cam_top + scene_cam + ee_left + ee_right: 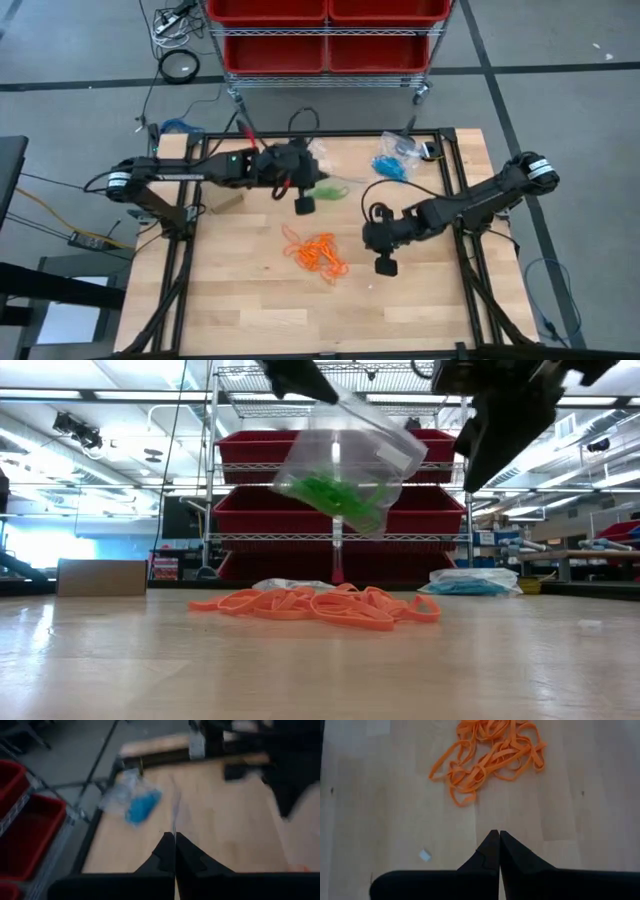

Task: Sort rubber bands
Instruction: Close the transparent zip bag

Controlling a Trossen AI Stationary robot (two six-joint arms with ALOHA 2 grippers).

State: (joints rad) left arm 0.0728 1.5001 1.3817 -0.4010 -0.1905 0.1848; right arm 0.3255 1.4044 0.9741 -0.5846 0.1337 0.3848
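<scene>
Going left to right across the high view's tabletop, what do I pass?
Left gripper, shut on the clear plastic bag of green rubber bands → loose orange rubber bands on the wooden table → right gripper, shut and empty → clear bag of blue rubber bands.

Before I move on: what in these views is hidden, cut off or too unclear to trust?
- Low view: the left gripper holding the clear plastic bag of green rubber bands runs off the frame's upper edge, so only its fingertips are seen.
- Left wrist view: the left claw is shut on a thin edge, too slim to identify.
- High view: the count of loose orange rubber bands is too small and tangled.
</scene>
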